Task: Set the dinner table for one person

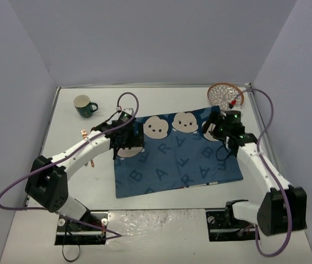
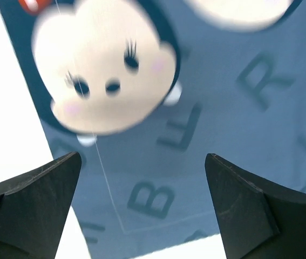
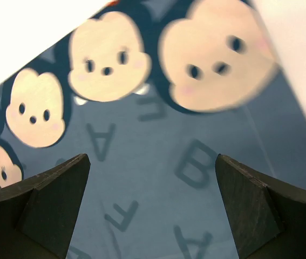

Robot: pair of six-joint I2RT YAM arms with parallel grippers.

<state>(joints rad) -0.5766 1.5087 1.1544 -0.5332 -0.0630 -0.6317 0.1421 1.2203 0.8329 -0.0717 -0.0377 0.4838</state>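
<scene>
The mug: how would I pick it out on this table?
On the big white table lies a blue cartoon-face mat. Past the mat's far left corner stands the mug. It is dark green with a handle, unlike the flat orange-patterned dish on the far right.

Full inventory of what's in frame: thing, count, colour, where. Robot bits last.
table: one, white, under everything
mat: one, dark blue with cartoon faces and letters, flat at the table's centre
mug: one, green, pale inside, upright, far left, off the mat
plate: one, orange-brown net pattern, far right, by the mat's far corner
utensil: copper-coloured, left of the mat, mostly hidden under the left arm; count and kind unclear
cables: two, purple, one along each arm
arms: two, white with black joints, bases at the near edge
left claw: one, black, open, above the mat's left part
right claw: one, black, open, above the mat's far right part
</scene>
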